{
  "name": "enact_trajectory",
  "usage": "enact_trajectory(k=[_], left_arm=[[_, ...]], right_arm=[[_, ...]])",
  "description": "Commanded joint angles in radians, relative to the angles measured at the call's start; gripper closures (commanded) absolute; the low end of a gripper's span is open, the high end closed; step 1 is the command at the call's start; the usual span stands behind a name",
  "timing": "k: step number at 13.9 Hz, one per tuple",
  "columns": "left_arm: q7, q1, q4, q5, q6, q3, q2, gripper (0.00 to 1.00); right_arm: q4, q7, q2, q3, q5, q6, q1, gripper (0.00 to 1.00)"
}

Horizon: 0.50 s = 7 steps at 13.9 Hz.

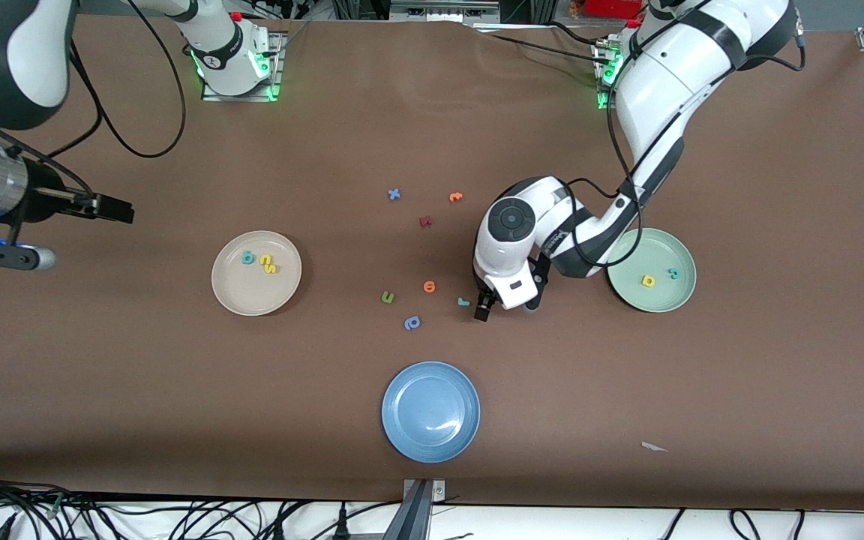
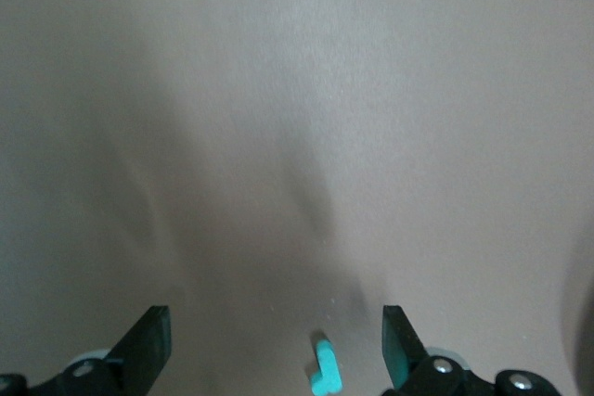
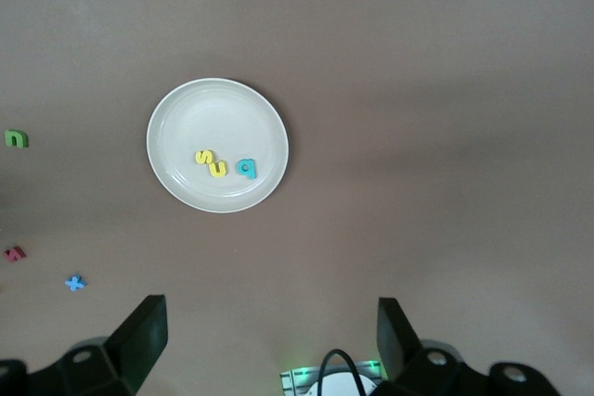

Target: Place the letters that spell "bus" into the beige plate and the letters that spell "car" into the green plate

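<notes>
We see the left gripper [image 1: 503, 306] low over the table with its fingers [image 2: 148, 345] spread wide and nothing between them but the teal "r" [image 1: 463, 302], which lies loose on the brown table [image 1: 702, 390]; in the left wrist view that letter [image 2: 325, 373] sits between the two open fingers, touching neither. From the "r", the green plate [image 1: 683, 296] lies at about three o'clock in the front view, toward the left arm's end of the table, and it holds the yellow "a" [image 1: 649, 281] and the teal "c" [image 1: 673, 274], close together but apart. The beige plate [image 1: 233, 296] sits at nine o'clock, toward the right arm's end, and carries the teal "b" [image 1: 247, 258], the yellow "u" [image 1: 263, 261] and the yellow "s" [image 1: 271, 268] in a short row. The right gripper [image 1: 113, 210] waits up in the air over that end of the table, its fingers [image 3: 139, 336] also fully apart and empty. Around the "r" we find an orange letter [image 1: 430, 286] and a green letter [image 1: 388, 298] at nine o'clock, and a blue rounded letter [image 1: 412, 322] at about eight. At eleven o'clock lie a dark red letter [image 1: 425, 221], an orange "t" [image 1: 456, 197] and a blue "x" [image 1: 394, 194]. A blue plate [image 1: 402, 427] sits at seven o'clock, nearest the front camera.
</notes>
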Motion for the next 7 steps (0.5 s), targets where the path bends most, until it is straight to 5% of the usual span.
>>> enact_trajectory(k=[1, 6, 7], left_arm=[[-0.042, -0.034, 0.069, 0.009, 0.008, 0.012, 0.042, 0.01], [-0.094, -0.118, 0.181, 0.007, 0.031, 0.074, 0.122, 0.13], [-0.099, -0.132, 0.184, 0.006, 0.035, 0.088, 0.127, 0.16]], right_arm=[[0.02, -0.04, 0.021, -0.013, -0.011, -0.044, 0.019, 0.0], [0.009, -0.066, 0.007, 0.011, 0.006, 0.008, 0.014, 0.0], [0.0, -0.06, -0.012, 0.06, -0.008, 0.03, 0.004, 0.0]])
